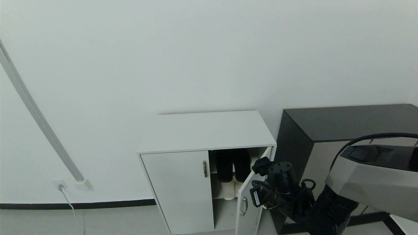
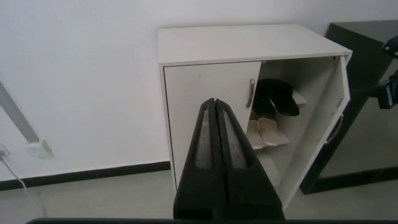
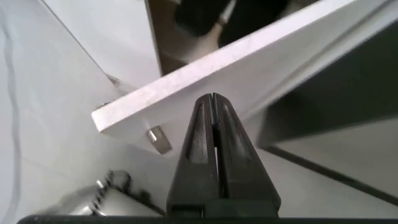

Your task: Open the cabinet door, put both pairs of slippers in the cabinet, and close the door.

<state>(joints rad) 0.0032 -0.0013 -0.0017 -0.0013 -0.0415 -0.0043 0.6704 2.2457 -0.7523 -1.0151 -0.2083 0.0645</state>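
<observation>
Right tool (image 3: 214,98): fingers together, just at the edge of the open right door (image 1: 249,202); contact unclear. Left tool (image 2: 214,102): fingers together, facing the white cabinet (image 1: 205,130). Left door (image 1: 179,189): shut. Inside: black slippers (image 1: 233,166) on the upper shelf, pale slippers (image 1: 228,191) on the shelf below.

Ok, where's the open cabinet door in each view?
Head view: the open door swings out from the cabinet's right half.
Left wrist view: the same door stands angled outward beside the shelves.
Right wrist view: its edge crosses just beyond the right gripper.
Shared landmark: the black slippers inside.
</observation>
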